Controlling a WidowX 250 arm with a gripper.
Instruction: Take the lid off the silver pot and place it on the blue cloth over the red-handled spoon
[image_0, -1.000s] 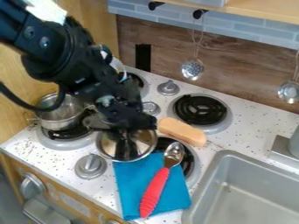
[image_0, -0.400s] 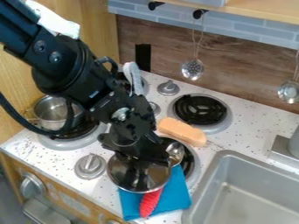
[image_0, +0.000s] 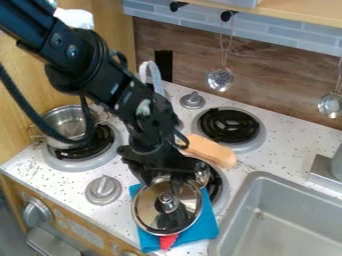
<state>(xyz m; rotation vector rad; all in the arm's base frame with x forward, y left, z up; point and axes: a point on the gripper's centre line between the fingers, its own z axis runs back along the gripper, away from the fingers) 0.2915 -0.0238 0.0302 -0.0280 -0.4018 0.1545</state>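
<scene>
Desk (image_0: 284, 145) with speckled white top and coil burners bears everything here; over it, from the upper left, leans the black arm (image_0: 103, 82); the grey sink (image_0: 287, 220) lies at the right. Blue cloth (image_0: 209, 225) spreads near the front edge; the gripper (image_0: 174, 182) hangs at its upper end, at the round lid (image_0: 148, 212) (knob toward the camera); whether it is open or closed on the lid I cannot tell. The lid has just moved along with the gripper, from the cloth's upper left corner to over its middle; that puts the handling, I judge, right above the cloth and spoon. A metal pot (image_0: 67, 120) sits on the left burner; an orange block (image_0: 212, 151) lies behind the cloth; the red-handled spoon (image_0: 168, 241) is mostly hidden.
</scene>
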